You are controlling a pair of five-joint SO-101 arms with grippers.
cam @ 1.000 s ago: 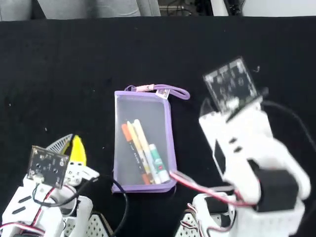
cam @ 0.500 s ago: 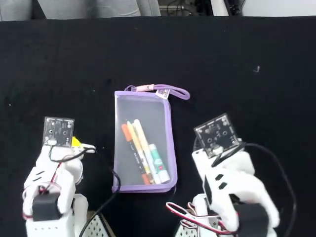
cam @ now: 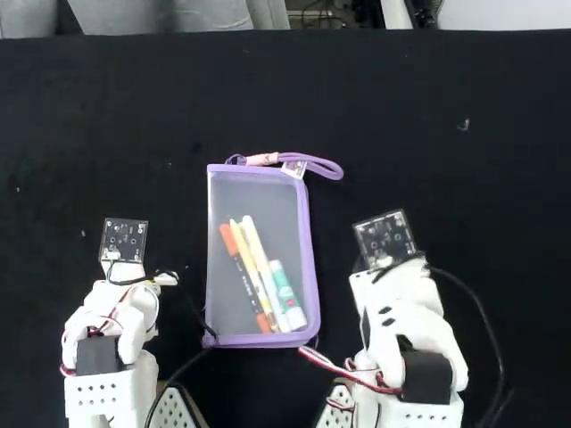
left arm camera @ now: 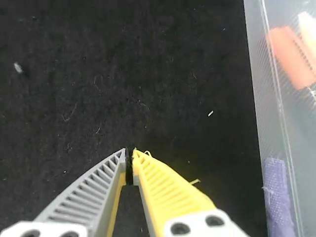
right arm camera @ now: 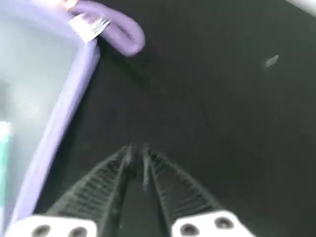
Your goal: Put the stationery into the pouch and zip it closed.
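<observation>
A clear pouch (cam: 259, 254) with purple trim lies flat in the middle of the black table, with several pens (cam: 259, 276) inside it. Its purple strap (cam: 312, 166) curls off the far end. The left arm (cam: 111, 330) is folded back at the near edge, left of the pouch. My left gripper (left arm camera: 130, 154) is shut and empty above bare cloth, with the pouch (left arm camera: 284, 108) and an orange pen (left arm camera: 291, 57) beside it. The right arm (cam: 401, 321) is folded back on the pouch's other side. My right gripper (right arm camera: 137, 152) is shut and empty, near the pouch's purple edge (right arm camera: 64, 113) and strap (right arm camera: 116, 29).
The black cloth (cam: 428, 107) covers the whole table. The two arm bases (cam: 366, 406) stand at the near edge. A grey surface (cam: 161, 13) lies beyond the table's far edge.
Both arms have drawn back toward the near edge and folded in. The right arm came down from beside the pouch's far end. The pouch has not moved.
</observation>
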